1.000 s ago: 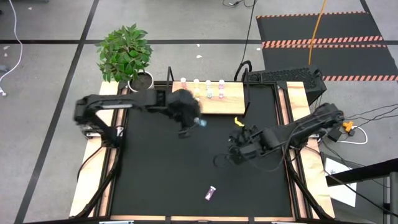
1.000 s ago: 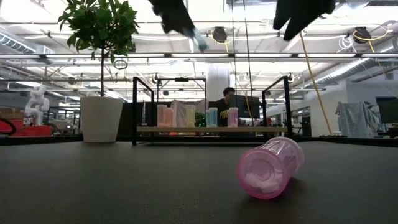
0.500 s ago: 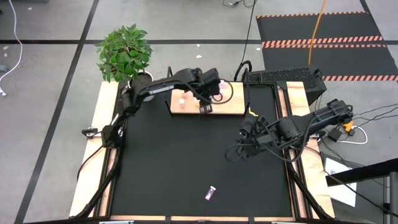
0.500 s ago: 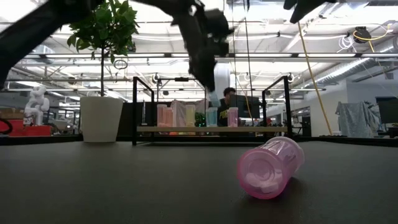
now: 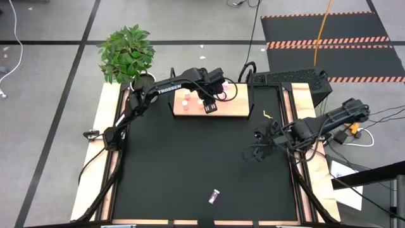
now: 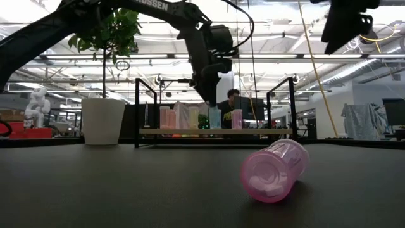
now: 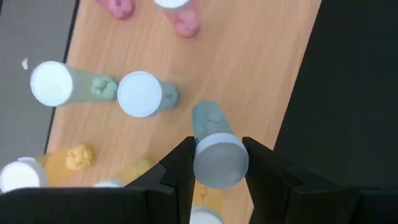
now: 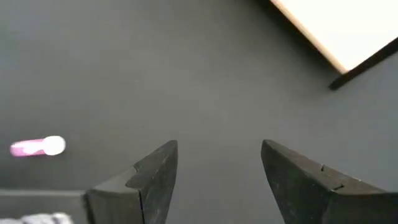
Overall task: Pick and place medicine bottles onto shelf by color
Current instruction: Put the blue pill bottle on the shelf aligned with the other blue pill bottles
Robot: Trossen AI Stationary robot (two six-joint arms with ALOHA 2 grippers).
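Observation:
My left gripper (image 5: 208, 106) hangs over the tan shelf (image 5: 235, 109), shut on a blue-teal medicine bottle (image 7: 207, 119) with a white cap. Around it on the board (image 7: 264, 74) stand two pale green-teal bottles (image 7: 140, 93), pink ones (image 7: 181, 17) and yellow ones (image 7: 74, 158), all on their bases. A pink bottle (image 5: 215, 196) lies on its side on the black mat near the front edge. My right gripper (image 5: 254, 154) hovers open above the mat at the right, with nothing between its fingers (image 8: 152, 177). My left gripper pinches the bottle's white cap (image 7: 219, 163) between its two fingers (image 7: 180, 169), one on each side. The fingers come steeply from above. The bottle hangs upright below them, body toward the board; whether its base touches the board I cannot tell.
A white plant pot (image 5: 144, 81) stands at the shelf's left end. Black frame posts (image 6: 137, 111) rise at both shelf ends. A small yellow scrap (image 5: 267, 114) is on my right gripper. A person (image 6: 233, 98) sits beyond the table. The mat's middle is bare.
My left gripper has carried the blue-teal bottle from above the mat toward the far edge and down over the shelf, tipping more steeply downward. My right gripper has drawn back toward the table's right edge, still open. The lying pink bottle has not moved.

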